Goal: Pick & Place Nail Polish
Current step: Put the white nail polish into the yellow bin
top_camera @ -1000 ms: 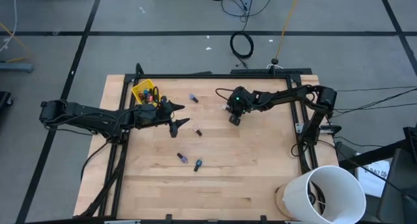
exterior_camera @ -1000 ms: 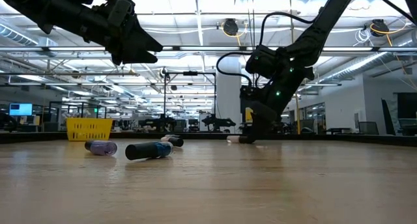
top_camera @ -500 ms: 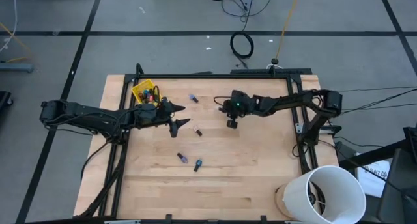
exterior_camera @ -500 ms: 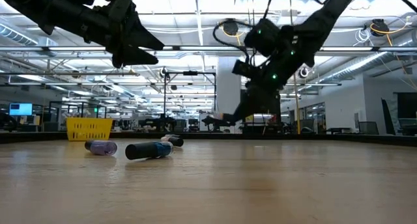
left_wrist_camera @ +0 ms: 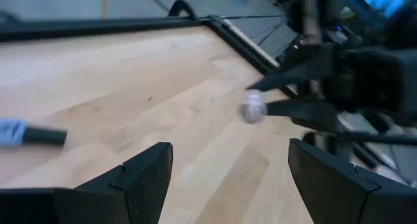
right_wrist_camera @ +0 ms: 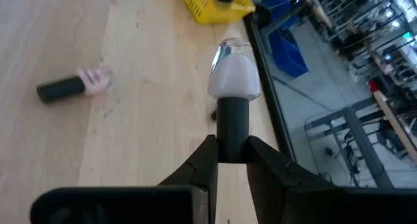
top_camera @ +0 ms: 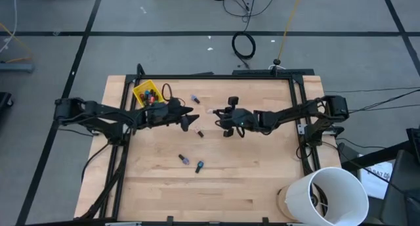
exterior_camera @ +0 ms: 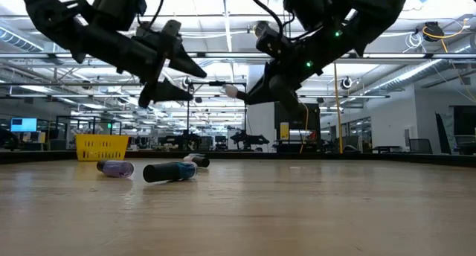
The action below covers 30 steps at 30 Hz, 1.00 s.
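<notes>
Pale wood grain runs across the counter (top_camera: pixel 223 180). From above, the right gripper (top_camera: pixel 219 114) hangs over mid-counter, pinching a pale bottle (top_camera: pixel 214 112) that points toward the left gripper (top_camera: pixel 192 116), whose fingers are spread. A yellow bin (top_camera: pixel 143 92) sits at the far left corner, and loose bottles lie flat: a purple one (top_camera: pixel 195 98), a pink one (top_camera: pixel 199 132), another purple (top_camera: pixel 183 159) and a blue one (top_camera: pixel 199 165).

At counter level, the pale bottle (exterior_camera: pixel 232 91) is airborne, long axis near level, between both grippers.

Left wrist view: blurred rounded bottle (left_wrist_camera: pixel 252 109) seen end-on, dark wedge fingers (left_wrist_camera: pixel 143 175) wide apart.

Right wrist view: smooth dark cap (right_wrist_camera: pixel 232 129) clamped, milky domed body (right_wrist_camera: pixel 233 77) pointing away toward the bin (right_wrist_camera: pixel 212 7).
</notes>
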Tool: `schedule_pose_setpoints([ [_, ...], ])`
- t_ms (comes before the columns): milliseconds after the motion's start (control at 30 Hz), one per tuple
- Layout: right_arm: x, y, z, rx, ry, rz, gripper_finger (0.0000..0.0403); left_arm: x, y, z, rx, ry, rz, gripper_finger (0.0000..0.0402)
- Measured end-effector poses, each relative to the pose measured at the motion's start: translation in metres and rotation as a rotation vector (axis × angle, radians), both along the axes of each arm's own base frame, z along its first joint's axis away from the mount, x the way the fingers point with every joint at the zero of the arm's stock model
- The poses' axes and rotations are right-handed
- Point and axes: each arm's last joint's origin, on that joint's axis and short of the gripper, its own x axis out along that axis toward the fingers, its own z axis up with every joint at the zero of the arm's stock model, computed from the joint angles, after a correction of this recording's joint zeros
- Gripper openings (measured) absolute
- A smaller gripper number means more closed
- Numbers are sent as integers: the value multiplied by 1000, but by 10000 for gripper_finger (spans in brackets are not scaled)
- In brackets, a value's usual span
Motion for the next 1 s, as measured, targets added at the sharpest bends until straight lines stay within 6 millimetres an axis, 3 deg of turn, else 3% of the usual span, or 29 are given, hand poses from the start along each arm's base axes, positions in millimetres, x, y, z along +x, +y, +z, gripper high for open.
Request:
schedule_pose_setpoints([
  [133,1,2,3,12,-39,3,47,4,6,-2,-78,-55,-9,294],
  [400,2,8,4,14,-51,20,47,14,9,-4,-75,-90,-21,294],
  [833,3,13,4,13,-56,37,47,71,11,-3,-115,-87,-116,294],
  [1000,3,15,4,9,-47,43,47,83,9,-9,-126,-68,-142,294],
])
